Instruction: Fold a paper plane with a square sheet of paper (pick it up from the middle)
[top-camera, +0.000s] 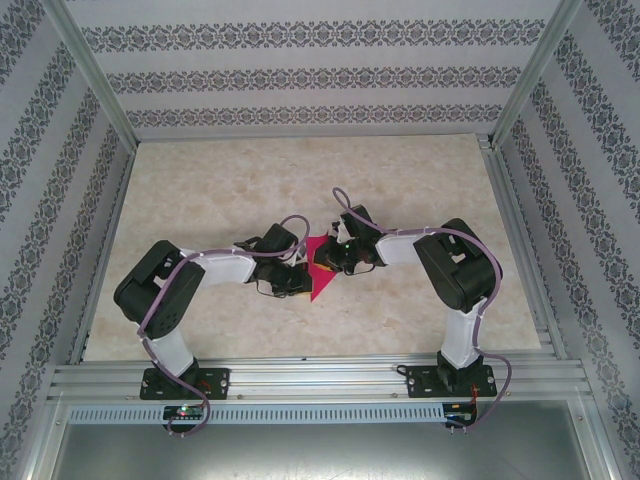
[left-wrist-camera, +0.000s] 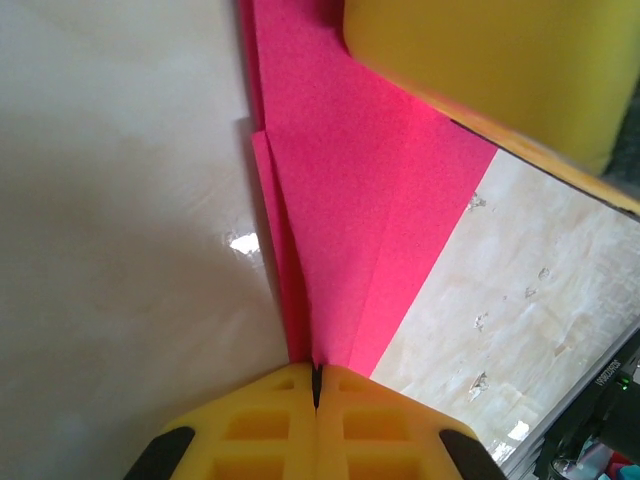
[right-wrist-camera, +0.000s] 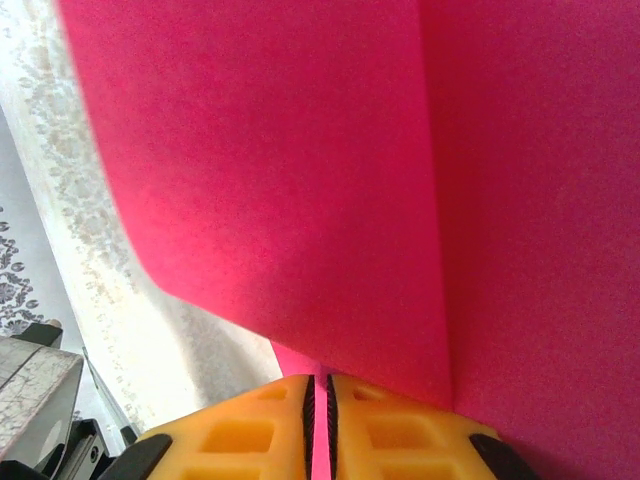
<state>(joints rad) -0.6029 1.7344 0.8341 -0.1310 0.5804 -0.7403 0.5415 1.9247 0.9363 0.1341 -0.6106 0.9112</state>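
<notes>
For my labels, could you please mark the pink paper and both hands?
pink paper (left-wrist-camera: 345, 190): left wrist view, middle of the folded sheet.
left hand (left-wrist-camera: 316, 372): left wrist view, where its yellow fingertips meet.
right hand (right-wrist-camera: 320, 385): right wrist view, between its fingertips.

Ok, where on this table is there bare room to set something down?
Bare tabletop lies wide between the pink paper and the back wall, also nearer, toward the front rail. Crowded in the middle: left pincer and right pincer both clamp the paper.

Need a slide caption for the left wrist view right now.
Left gripper shut on the folded magenta-pink paper sheet, its layered creases fanning away over the pale marbled table.
</notes>
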